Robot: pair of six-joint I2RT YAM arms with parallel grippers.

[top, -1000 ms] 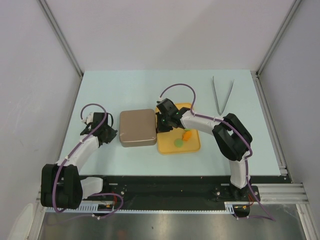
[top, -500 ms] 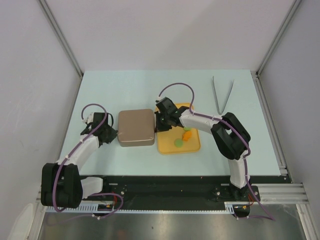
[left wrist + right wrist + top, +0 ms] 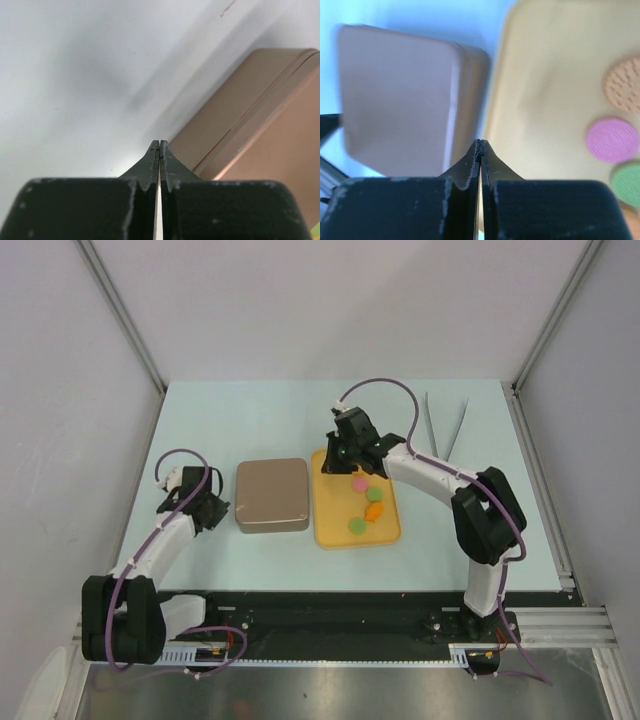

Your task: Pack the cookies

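Several cookies lie on a yellow tray (image 3: pixel 385 530): a pink one (image 3: pixel 360 483), a green one (image 3: pixel 374 494), an orange one (image 3: pixel 374 510) and a second green one (image 3: pixel 355 526). The right wrist view shows an orange (image 3: pixel 625 85), a pink (image 3: pixel 612 139) and a green cookie (image 3: pixel 627 182) on the tray (image 3: pixel 545 100). My right gripper (image 3: pixel 338 460) (image 3: pixel 480 142) is shut and empty above the tray's far left corner. My left gripper (image 3: pixel 220 509) (image 3: pixel 159 145) is shut and empty, just left of the closed tan box (image 3: pixel 271 496).
The tan box with its lid on (image 3: pixel 260 115) (image 3: pixel 400 100) stands directly left of the tray. Metal tongs (image 3: pixel 445 430) lie at the back right of the light blue table. Grey walls enclose the table on three sides.
My right gripper has lifted back and to the right, off the box's edge, uncovering the pink and green cookies. My left gripper has drawn slightly left, away from the box.
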